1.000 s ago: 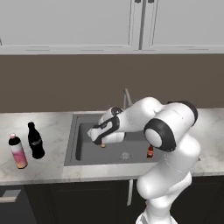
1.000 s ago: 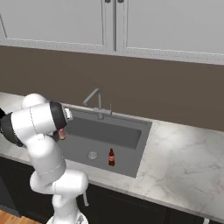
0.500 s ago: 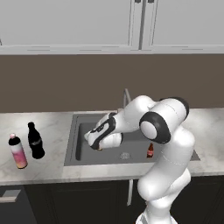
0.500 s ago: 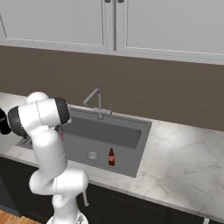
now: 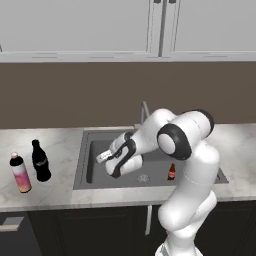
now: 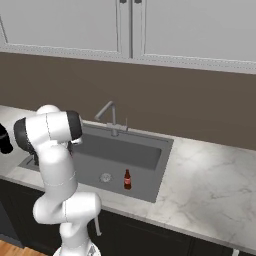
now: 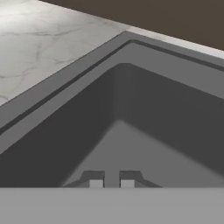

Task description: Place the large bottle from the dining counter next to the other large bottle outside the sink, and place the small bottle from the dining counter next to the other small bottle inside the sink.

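My gripper (image 5: 103,156) hangs low over the left part of the sink (image 5: 84,170), facing a corner of the basin. In the hand view its fingertips (image 7: 96,180) stand close together with nothing between them. A small dark-red bottle (image 5: 171,171) stands upright at the sink's right front, also seen as the small bottle (image 6: 127,179) from the right. On the worktop left of the sink the pink-to-yellow large bottle (image 5: 20,173) stands right beside the all-black bottle (image 5: 40,161). The orange-pink small bottle is hidden.
A faucet (image 6: 108,112) rises at the back of the sink. Cabinets (image 5: 150,25) hang above the brown wall. Marble worktop (image 6: 210,175) stretches to the right of the sink. My own arm covers the sink's left half in the right base view.
The hand has shifted slightly lower and left inside the sink as the elbow swung. A small orange thing seen under the hand a second ago no longer shows.
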Tool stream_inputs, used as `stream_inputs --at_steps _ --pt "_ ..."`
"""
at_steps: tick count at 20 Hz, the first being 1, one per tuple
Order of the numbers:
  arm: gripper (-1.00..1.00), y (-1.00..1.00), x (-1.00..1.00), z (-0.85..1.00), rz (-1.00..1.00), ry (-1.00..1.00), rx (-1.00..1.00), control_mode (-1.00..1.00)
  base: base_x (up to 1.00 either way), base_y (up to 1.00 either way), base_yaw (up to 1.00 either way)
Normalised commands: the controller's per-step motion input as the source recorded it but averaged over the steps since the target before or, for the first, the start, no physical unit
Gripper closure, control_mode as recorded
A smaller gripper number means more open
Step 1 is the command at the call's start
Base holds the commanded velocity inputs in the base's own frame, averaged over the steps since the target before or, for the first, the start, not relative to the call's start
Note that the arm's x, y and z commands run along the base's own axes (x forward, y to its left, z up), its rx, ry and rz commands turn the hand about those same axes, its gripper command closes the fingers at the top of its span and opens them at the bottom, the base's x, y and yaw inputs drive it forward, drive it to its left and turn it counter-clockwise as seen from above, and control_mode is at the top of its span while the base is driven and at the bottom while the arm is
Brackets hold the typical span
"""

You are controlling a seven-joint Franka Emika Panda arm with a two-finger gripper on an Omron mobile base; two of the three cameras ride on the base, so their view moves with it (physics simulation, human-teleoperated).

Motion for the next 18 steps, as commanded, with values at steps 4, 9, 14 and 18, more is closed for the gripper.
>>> stream_inputs --at_steps 4,9,14,18 --pt "1.00 0.00 0.02 -0.12 0.01 -0.02 -0.01 -1.00 0.00 0.00 0.00" --pt "1.00 0.00 0.03 -0.10 0.01 -0.02 -0.01 -1.00 0.00 0.00 0.00" --pt "1.00 0.02 0.00 -0.22 0.00 0.00 0.00 -1.00 0.00 0.00 0.00" --pt "1.00 0.07 0.00 -0.31 0.00 0.00 0.00 -1.00 0.00 0.00 0.00"
